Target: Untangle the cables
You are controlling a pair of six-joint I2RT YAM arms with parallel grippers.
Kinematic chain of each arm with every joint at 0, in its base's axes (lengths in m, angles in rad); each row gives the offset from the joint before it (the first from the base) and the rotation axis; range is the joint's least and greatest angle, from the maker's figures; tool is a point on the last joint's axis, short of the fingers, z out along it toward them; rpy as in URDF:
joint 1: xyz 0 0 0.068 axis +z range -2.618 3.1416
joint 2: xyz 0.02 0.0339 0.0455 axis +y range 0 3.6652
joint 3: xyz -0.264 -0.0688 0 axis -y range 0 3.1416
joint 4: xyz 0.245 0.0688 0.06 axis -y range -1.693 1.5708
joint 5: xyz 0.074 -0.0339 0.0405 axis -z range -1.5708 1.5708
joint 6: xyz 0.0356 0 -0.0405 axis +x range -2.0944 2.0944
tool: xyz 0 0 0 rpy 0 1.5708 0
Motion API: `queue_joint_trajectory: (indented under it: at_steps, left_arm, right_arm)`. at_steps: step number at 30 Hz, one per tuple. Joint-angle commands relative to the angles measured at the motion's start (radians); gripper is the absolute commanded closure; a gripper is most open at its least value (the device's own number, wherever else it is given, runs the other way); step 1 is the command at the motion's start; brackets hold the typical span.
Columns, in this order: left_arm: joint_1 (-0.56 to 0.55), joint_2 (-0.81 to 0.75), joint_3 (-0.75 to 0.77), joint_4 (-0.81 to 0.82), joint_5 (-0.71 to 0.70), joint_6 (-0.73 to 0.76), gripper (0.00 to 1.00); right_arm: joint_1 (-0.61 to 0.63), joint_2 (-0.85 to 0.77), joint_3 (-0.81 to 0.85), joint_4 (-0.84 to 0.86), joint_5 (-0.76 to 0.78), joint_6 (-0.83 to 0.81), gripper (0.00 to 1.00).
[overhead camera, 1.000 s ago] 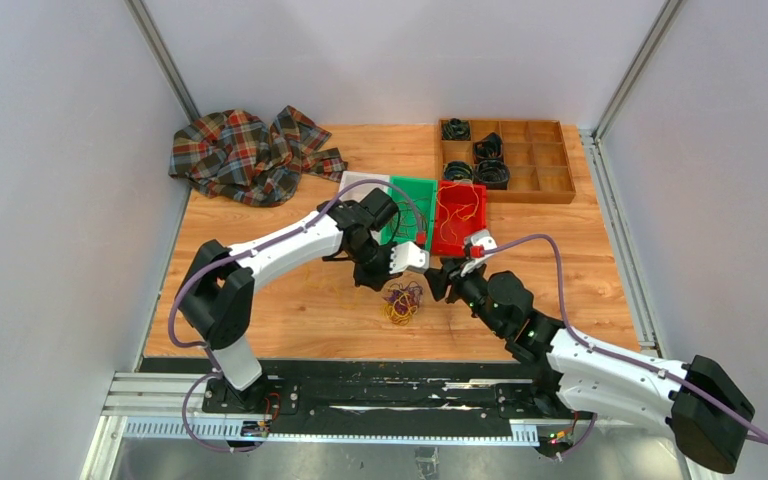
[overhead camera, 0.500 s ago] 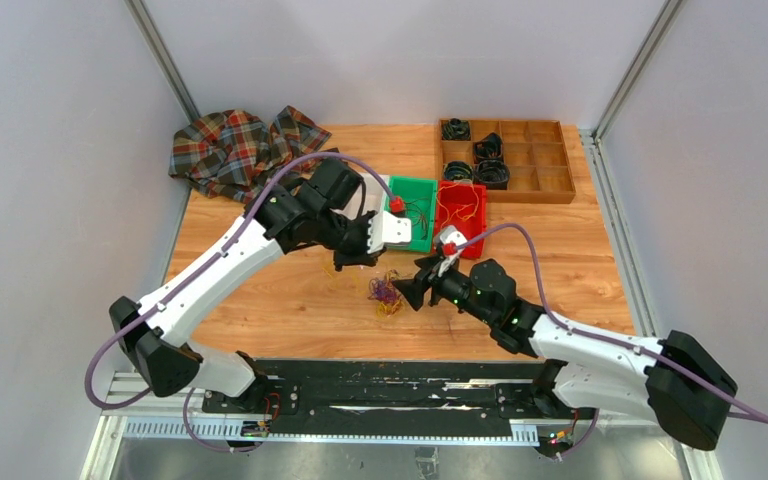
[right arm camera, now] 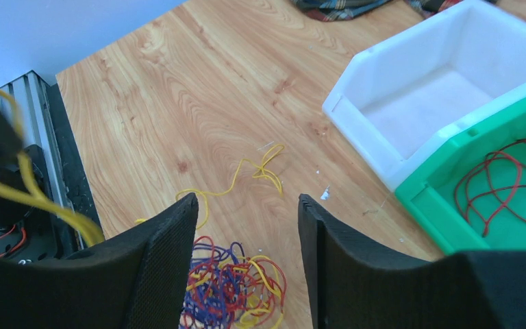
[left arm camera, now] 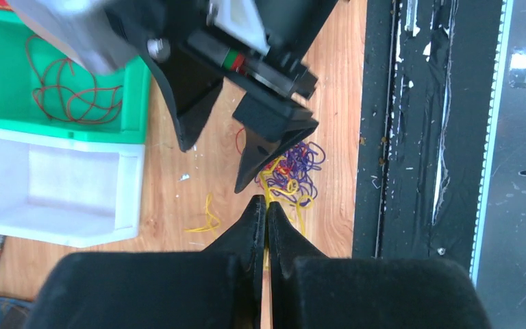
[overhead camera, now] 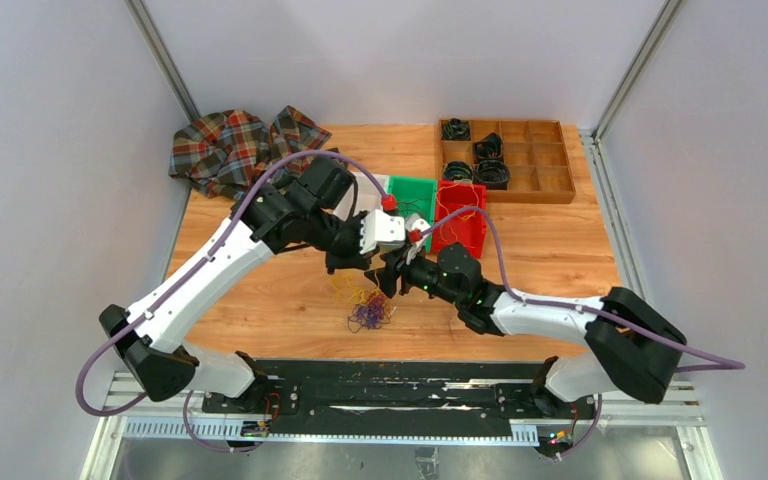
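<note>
Left gripper (left arm camera: pixel 267 205): fingers pressed together, pinching a taut yellow cable (right arm camera: pixel 41 203).
Right gripper (right arm camera: pixel 246 200): jaws apart, holding nothing.
Tangle (right arm camera: pixel 236 284): purple, yellow and red cables, just under the right gripper's fingers, just past the left gripper's tips.
Loose yellow strand (right arm camera: pixel 260 168): ahead of the right gripper, on the wooden table (right arm camera: pixel 198 82).
Bins: green bin (right arm camera: pixel 445 205) holding red wires (right arm camera: pixel 500 185), white bin (right arm camera: pixel 356 130) touching it, further ahead to the right.

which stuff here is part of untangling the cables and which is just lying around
Job: cable tangle; yellow strand pinched in shut left gripper; open right gripper; likely the white bin, green bin, red bin.
Lying about: plaid cloth; wooden tray; its black coiled cords.
</note>
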Motion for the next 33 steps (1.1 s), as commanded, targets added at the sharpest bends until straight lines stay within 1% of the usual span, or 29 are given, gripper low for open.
queue_joint_trajectory:
  at_steps: [1, 5, 7, 10, 12, 14, 16, 20, 25, 29, 33]
  left_arm:
    - [-0.006, -0.047, 0.077, -0.036, 0.035, 0.002, 0.99]
    - [-0.006, -0.063, 0.107, -0.055, 0.034, 0.02, 0.99]
    - [-0.006, -0.076, 0.11, -0.069, 0.015, 0.056, 0.99]
    - [-0.006, -0.095, 0.102, -0.074, -0.034, 0.106, 0.99]
    - [-0.006, -0.101, 0.096, -0.074, -0.062, 0.134, 1.0]
    - [-0.009, -0.101, 0.096, -0.073, -0.084, 0.141, 1.0]
    - [-0.016, -0.097, 0.097, -0.074, -0.097, 0.143, 1.0]
    - [-0.032, -0.081, 0.104, -0.074, -0.12, 0.132, 0.99]
    - [-0.045, -0.069, 0.106, -0.074, -0.13, 0.122, 1.0]
    - [-0.054, -0.069, 0.114, -0.073, -0.128, 0.109, 1.0]
    - [-0.056, -0.082, 0.113, -0.081, -0.122, 0.109, 0.99]
  right_arm:
    - [0.021, 0.086, 0.034, 0.107, -0.026, 0.034, 0.46]
    - [0.029, 0.145, 0.016, 0.176, -0.021, 0.064, 0.47]
    - [0.032, 0.136, -0.01, 0.188, 0.016, 0.071, 0.46]
    - [0.03, 0.034, -0.076, 0.148, 0.131, 0.053, 0.36]
    - [0.029, -0.057, -0.118, 0.109, 0.165, 0.014, 0.31]
    - [0.03, -0.16, -0.143, 0.038, 0.165, -0.018, 0.3]
    - [0.032, -0.229, -0.157, -0.02, 0.152, -0.041, 0.3]
    - [0.05, -0.309, -0.163, -0.068, 0.061, -0.069, 0.3]
    - [0.123, -0.269, -0.082, -0.092, 0.049, -0.106, 0.31]
    - [0.129, -0.189, -0.019, -0.064, 0.111, -0.109, 0.36]
    - [0.13, -0.115, 0.044, -0.053, 0.218, -0.118, 0.44]
